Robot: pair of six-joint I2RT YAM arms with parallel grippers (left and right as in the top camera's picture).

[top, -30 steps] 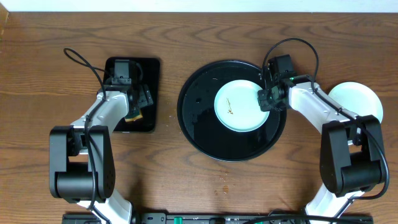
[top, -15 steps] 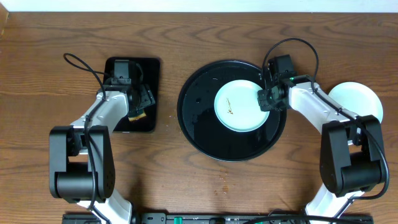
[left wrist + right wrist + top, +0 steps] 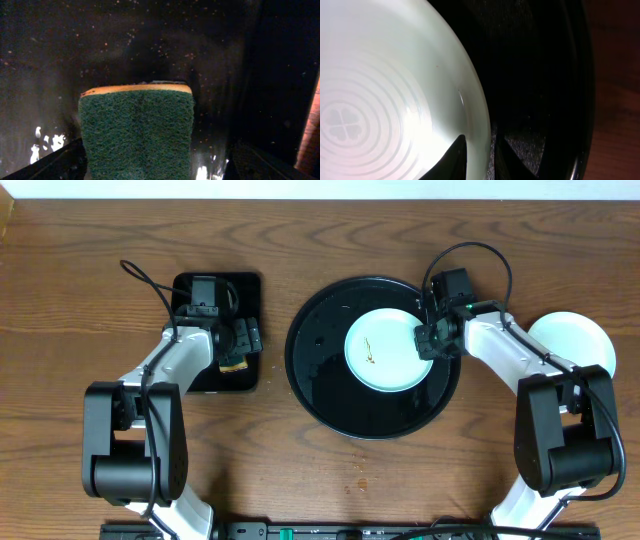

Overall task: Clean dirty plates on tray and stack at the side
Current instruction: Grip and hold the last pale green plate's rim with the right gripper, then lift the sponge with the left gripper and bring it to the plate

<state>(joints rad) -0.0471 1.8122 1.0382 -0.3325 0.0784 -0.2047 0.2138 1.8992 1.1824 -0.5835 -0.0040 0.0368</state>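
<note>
A pale mint-blue plate [image 3: 385, 351] with a small brown smear lies on the round black tray [image 3: 330, 390]. My right gripper [image 3: 428, 340] is shut on the plate's right rim; in the right wrist view the fingers [image 3: 479, 157] pinch the rim of the plate [image 3: 380, 100]. Another pale plate [image 3: 572, 340] lies on the table at the far right, partly under the right arm. My left gripper [image 3: 238, 352] is open around a green and yellow sponge [image 3: 137, 132] in the rectangular black tray [image 3: 190, 285].
The rectangular tray's glossy floor [image 3: 150, 45] fills the left wrist view. Bare wooden table [image 3: 300, 240] surrounds both trays. Cables loop from both arms at the back.
My left gripper has moved to the right with the sponge, toward the rectangular tray's right edge. The right arm and the plate have not moved.
</note>
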